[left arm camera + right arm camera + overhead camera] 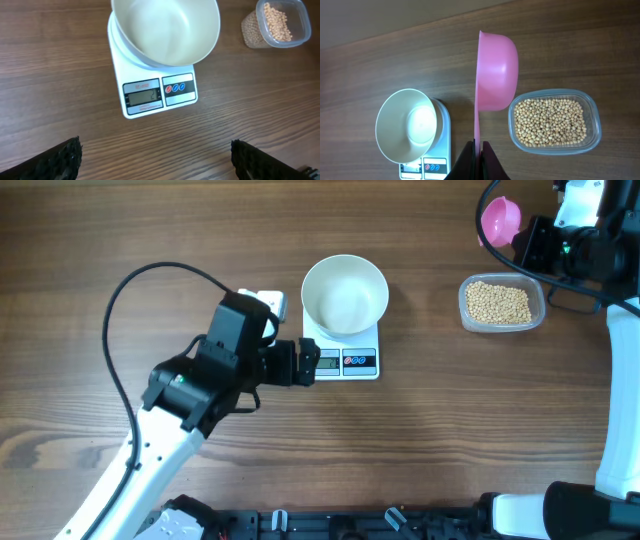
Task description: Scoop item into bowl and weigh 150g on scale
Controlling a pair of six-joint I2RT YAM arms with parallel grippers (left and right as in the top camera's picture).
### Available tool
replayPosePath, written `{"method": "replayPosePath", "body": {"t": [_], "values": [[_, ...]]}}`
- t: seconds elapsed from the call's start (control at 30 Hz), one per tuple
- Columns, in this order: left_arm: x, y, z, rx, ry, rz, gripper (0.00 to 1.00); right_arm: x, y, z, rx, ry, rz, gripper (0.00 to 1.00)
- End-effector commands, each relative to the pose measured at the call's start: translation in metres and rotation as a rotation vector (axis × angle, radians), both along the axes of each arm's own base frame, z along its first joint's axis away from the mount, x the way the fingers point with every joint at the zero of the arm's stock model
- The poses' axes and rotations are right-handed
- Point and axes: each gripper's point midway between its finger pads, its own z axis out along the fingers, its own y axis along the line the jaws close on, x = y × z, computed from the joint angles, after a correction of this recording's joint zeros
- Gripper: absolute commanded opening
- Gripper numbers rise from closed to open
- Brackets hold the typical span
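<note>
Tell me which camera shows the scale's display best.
The left wrist view: the display of the scale is close and unblocked. Overhead shows it small; the right wrist view catches it tiny at the frame's bottom edge.

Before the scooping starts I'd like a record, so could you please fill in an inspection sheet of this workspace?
Surface: brown wooden table.
Job's things: white bowl empty, standing on the scale, display lit; beans in a clear tub to the right.
Clutter: nothing seen.
Grippers: left gripper open, empty, facing the scale's display; right gripper shut on the pink scoop, which looks empty.
Cables: black cable loops over the table from the left arm.
Surroundings: nothing seen.
</note>
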Motion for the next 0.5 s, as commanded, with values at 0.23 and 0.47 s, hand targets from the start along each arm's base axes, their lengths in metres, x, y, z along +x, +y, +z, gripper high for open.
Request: {"method": "replayPosePath", "body": {"t": [0.23,0.47], "values": [[0.007,-0.012,0.005,-0.022,-0.027,-0.054,1.0,0.002,-0.001,0.001,-0.022,-0.01,0.013,0.04],[0.012,-0.021,0.014,-0.071,-0.056,-0.065,1.0,0.002,0.0,0.001,-0.021,-0.009,0.013,0.04]]}}
